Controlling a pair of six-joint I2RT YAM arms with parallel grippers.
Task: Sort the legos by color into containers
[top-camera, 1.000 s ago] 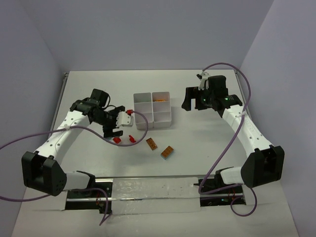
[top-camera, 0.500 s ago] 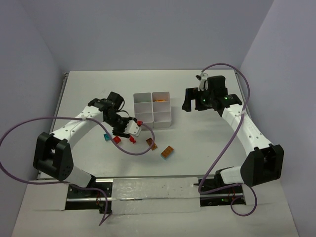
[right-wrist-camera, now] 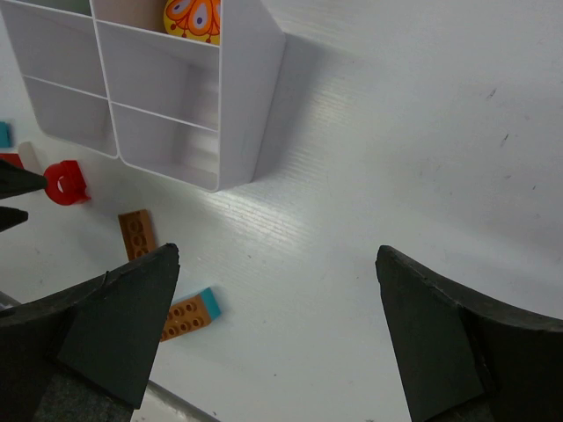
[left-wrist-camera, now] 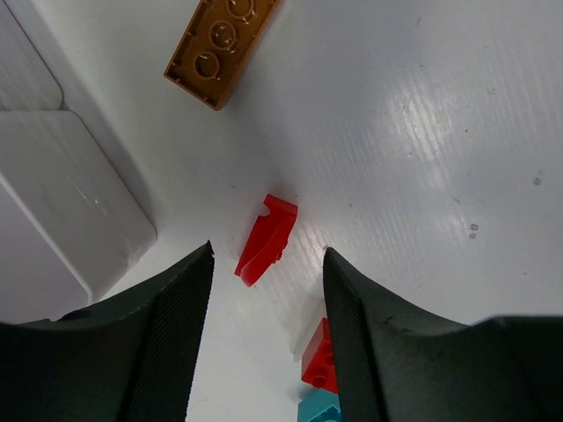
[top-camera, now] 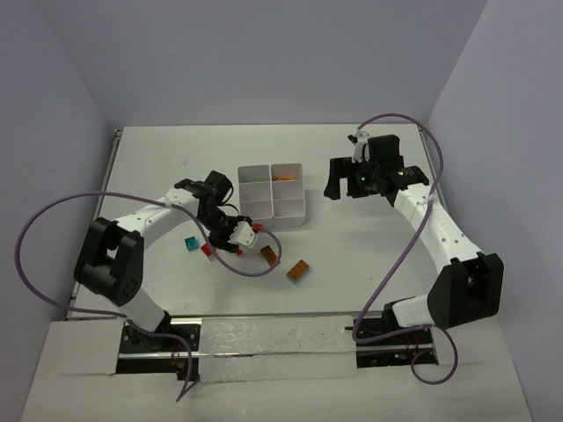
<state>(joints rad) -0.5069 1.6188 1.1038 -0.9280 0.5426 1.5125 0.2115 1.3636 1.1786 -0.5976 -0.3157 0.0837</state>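
Note:
My left gripper is down at the table just in front of the white tray of containers, open. In the left wrist view its jaws stand either side of a small slanted red lego, which lies just ahead of the fingertips, not touching them. A second red lego and a teal lego lie by the right finger. Two orange-brown legos lie to the right. My right gripper hangs open and empty to the right of the tray.
The right wrist view shows the tray's near wall, a yellow-orange patterned piece in one compartment, one orange-brown brick and another with a teal end. The tray corner is close on the left gripper's right.
My left arm has swung right and down from beside the tray to the red legos, and its jaws have narrowed. The right arm has not moved.

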